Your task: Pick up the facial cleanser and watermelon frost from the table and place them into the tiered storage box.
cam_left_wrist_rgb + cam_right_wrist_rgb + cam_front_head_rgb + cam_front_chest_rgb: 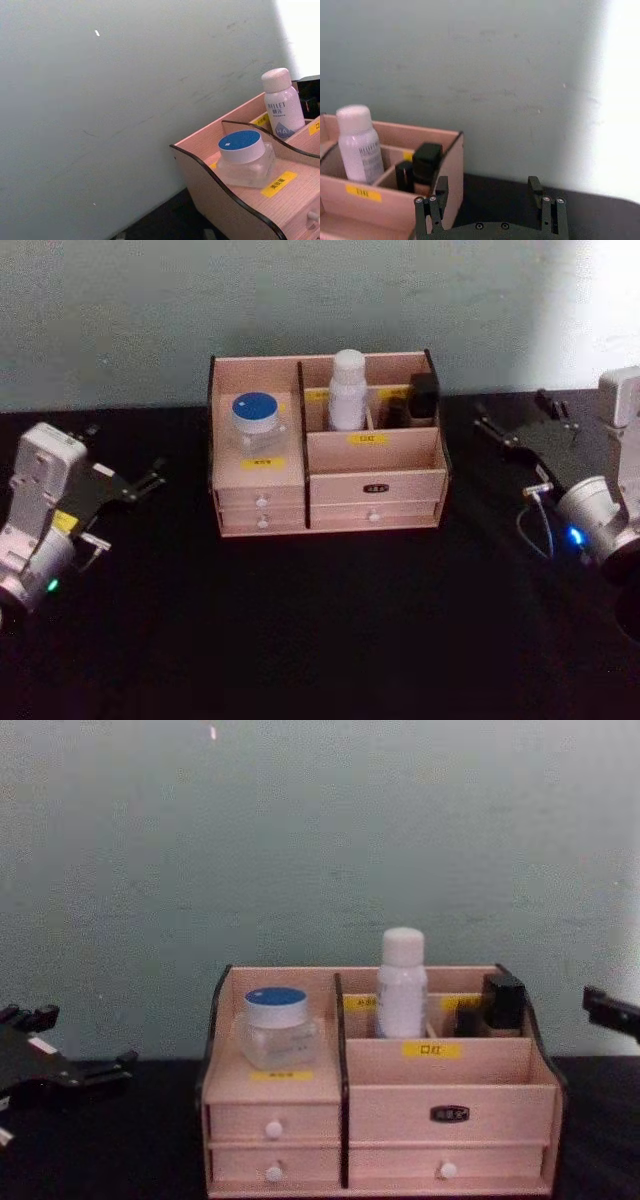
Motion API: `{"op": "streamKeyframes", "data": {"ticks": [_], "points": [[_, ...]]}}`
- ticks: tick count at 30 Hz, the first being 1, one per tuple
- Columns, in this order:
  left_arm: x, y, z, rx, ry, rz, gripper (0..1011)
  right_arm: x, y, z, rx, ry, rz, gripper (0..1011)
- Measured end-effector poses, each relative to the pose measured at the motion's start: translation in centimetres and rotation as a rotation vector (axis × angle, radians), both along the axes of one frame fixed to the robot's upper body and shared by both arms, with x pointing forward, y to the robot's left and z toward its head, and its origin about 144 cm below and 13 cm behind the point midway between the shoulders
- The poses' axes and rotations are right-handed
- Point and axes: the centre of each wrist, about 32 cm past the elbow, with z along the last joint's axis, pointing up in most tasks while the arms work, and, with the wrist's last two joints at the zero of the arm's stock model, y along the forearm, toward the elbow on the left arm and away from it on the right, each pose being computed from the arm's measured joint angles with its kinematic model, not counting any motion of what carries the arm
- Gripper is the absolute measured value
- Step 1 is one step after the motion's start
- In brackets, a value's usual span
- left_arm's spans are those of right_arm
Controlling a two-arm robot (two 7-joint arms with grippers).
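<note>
Light wooden tiered storage box with dark edges, centre of head view, already loaded: blue-lidded clear jar in left compartment, white bottle upright in rear slot, black item beside it. Probably task complete. Left end effector mid-left, fingers apart, empty; right end effector mid-right, likewise apart. Black surface, pale green wall behind.

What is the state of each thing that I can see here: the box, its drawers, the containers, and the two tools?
Tiered storage box: upright on the black table.
Drawers: all shut.
Blue-lidded jar: upright in the left compartment, lid on.
White bottle: upright in a rear compartment, cap on.
Black item: in the rear right compartment.
Left tool: open, empty, left of the box.
Right tool: open, empty, right of the box.
</note>
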Motion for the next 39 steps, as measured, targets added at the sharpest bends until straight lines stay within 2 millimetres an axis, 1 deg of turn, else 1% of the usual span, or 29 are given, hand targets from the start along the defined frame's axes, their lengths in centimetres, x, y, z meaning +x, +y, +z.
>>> {"op": "streamKeyframes", "data": {"ticks": [6, 13, 39], "points": [[0.0, 0.0, 0.0, 0.0, 0.0, 0.0, 1001, -0.2, -0.1, -1.4, -0.006, 0.039, -0.004, 1000], [0.0, 0.0, 0.0, 0.0, 0.0, 0.0, 1001, 0.1, -0.1, -2.1, -0.011, 0.072, 0.003, 1000], [0.0, 0.0, 0.0, 0.0, 0.0, 0.0, 1001, 0.2, 0.0, -2.1, -0.014, 0.08, 0.004, 1000]]}}
